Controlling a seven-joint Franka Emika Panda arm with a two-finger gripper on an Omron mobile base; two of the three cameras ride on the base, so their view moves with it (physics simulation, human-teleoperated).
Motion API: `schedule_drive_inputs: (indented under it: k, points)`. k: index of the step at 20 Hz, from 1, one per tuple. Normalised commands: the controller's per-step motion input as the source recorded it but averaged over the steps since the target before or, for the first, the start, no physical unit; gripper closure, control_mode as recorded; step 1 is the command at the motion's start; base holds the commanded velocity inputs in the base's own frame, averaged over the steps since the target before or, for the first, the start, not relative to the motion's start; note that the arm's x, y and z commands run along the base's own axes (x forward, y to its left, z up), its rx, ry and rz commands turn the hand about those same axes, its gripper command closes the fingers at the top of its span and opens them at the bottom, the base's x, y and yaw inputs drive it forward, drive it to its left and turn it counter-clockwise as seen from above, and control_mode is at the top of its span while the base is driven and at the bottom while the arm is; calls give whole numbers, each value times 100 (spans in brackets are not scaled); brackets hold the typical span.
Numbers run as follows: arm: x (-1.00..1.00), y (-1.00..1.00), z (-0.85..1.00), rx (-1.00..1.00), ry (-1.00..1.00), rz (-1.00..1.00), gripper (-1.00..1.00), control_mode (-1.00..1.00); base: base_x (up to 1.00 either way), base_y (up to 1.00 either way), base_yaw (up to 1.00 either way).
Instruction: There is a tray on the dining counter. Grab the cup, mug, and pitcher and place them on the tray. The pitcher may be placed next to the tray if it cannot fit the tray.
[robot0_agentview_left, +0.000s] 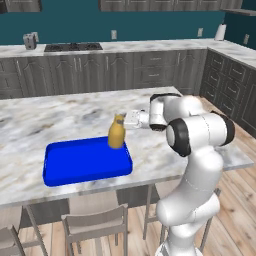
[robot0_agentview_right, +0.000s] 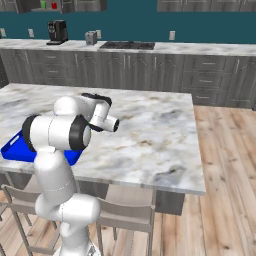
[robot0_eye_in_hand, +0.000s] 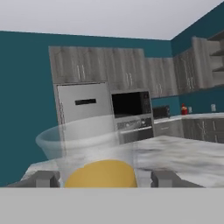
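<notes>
- The tool sits mid-frame in the left base view, right up against the neck of the pitcher. Its fingers stand wide, one on each side of the neck, so it looks like a wide hold on the pitcher.
- In the hand view the two fingertips poke up at the bottom left and bottom right, with the pitcher's yellow body between them and a see-through flared rim above it. Can't really tell if the pads are pressing the neck.
- The pitcher stands upright at the right back corner of the tray. Whether its base is on the tray floor, on the rim, or just above it is hard to make out.
- The tray lies on the dining counter, lower left of the left base view.
- The right base view has the arm blocking most of the tray; just some blue peeks out on both sides of the arm.
</notes>
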Motion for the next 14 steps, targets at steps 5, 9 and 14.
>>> schedule_drive_inputs:
  k: [5,9,14]
  points:
    - [56,41,-45,-3,0,0,100,-100,0,0,0]
    - [17,12,-18,0,0,0,100,-100,0,0,0]
    - [5,0,-12,0,0,0,100,-100,0,0,0]
